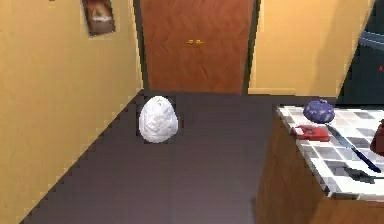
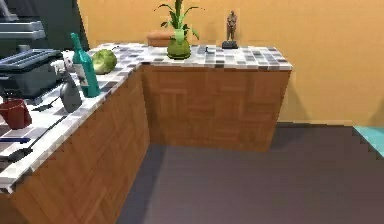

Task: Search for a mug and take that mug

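Dark red mug (image 2: pixel 14 112) sits on the bench (image 2: pixel 255 57), near the toaster (image 2: pixel 25 70). I'd line up square with it before reaching. Can't tell the end effector state, tbh.

Edges cut off the wall picture (image 1: pixel 98 15) and a dark red thing (image 1: pixel 379 136).

L-shaped tiled surface (image 2: pixel 250 58) wraps the corner: potted plant (image 2: pixel 178 38) at 12 o'clock, little statue (image 2: pixel 231 30) at 1, teal bottle (image 2: pixel 83 65) at 10, dark red cup (image 2: pixel 14 112) at 9, toaster (image 2: pixel 25 70) near it.
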